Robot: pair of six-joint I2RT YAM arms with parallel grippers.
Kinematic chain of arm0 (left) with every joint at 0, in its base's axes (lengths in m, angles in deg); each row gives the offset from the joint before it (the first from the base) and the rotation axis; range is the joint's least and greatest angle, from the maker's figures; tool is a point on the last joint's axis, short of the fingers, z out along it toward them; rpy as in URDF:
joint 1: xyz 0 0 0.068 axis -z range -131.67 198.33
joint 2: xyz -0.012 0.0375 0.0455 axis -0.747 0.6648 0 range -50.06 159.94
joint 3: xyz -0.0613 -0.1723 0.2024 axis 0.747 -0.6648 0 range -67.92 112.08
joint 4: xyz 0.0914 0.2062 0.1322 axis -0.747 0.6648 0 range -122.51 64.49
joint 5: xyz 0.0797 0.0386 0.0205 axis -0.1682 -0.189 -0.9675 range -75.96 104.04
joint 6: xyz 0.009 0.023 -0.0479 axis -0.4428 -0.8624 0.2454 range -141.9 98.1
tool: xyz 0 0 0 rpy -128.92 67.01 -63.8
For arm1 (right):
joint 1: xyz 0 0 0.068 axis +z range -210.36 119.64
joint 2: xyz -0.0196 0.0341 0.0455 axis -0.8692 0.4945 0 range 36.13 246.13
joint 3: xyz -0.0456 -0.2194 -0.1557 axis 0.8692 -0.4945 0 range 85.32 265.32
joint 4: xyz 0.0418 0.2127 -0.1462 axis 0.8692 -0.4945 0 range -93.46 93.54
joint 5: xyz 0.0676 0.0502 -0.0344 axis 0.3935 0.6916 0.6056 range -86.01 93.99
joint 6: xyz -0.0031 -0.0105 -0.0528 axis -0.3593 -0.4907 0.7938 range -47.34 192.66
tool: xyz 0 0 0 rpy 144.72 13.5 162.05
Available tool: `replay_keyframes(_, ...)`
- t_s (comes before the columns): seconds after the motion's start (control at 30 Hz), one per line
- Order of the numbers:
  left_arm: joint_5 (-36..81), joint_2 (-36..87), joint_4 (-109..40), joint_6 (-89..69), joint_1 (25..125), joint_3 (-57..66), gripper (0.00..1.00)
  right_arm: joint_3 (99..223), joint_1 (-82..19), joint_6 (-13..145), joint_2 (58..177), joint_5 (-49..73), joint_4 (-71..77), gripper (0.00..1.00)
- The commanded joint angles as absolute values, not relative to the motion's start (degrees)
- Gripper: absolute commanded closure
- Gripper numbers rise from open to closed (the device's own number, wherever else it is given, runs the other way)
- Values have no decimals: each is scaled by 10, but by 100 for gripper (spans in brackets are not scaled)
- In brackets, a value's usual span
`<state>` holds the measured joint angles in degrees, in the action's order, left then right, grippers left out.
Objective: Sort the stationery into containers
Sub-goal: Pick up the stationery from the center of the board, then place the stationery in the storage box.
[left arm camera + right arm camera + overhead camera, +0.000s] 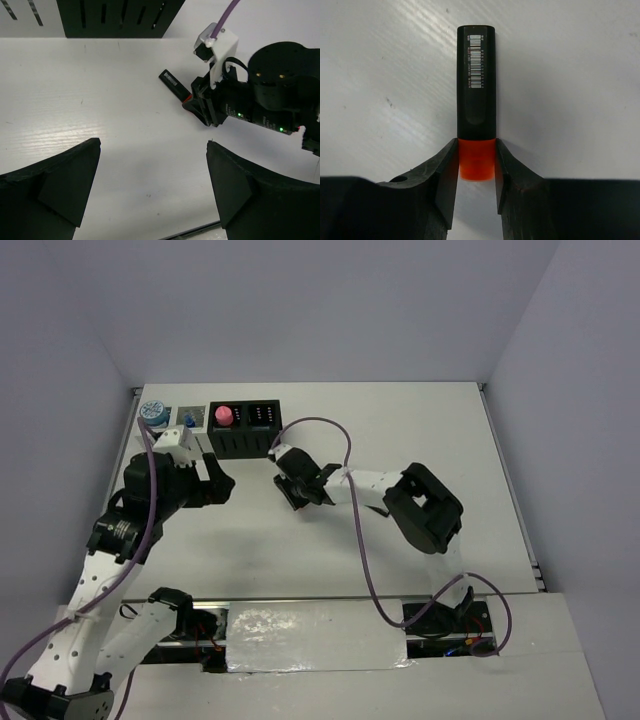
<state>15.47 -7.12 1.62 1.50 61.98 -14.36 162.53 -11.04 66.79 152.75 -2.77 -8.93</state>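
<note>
1. In the right wrist view, the right arm's jaws stand narrow, pressed against both sides of the orange cap of a black highlighter (476, 95). Its barrel carries a barcode label and sticks out past the tips toward the top of the frame.
2. As far as we can tell, the highlighter lies flat on the white surface (580, 75).
3. From above, the right arm (370, 485) reaches from the lower right toward the middle of the frame. Its jaws sit low, just below the row of four slotted boxes (245, 445).
4. That row sits in the upper left of the top view, two white boxes on the left and two black on the right.
5. We see a round blue piece (152, 412) in the leftmost white box, a small blue-topped item (188, 420) in the next, and a pink-topped item (224, 416) in the first black one.
6. The left arm (110, 535) rises along the left of the frame, and its jaws are just below the white boxes.
7. In the left wrist view, the left arm's jaws are spread wide at the lower corners, with only bare surface between them.
8. That view also shows the highlighter right of centre, its orange end in the right arm's jaws, below a black box (117, 17).
</note>
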Motion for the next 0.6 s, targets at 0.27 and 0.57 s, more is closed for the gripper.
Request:
replay_keyframes(0.27,372,-47,-255,216,624,-272,1,1384,-70,565,1225,47,63,98)
replay_keyframes(0.57,389,2,-414,318,659,-301,2,1330,-13,542,1099,14,126,98)
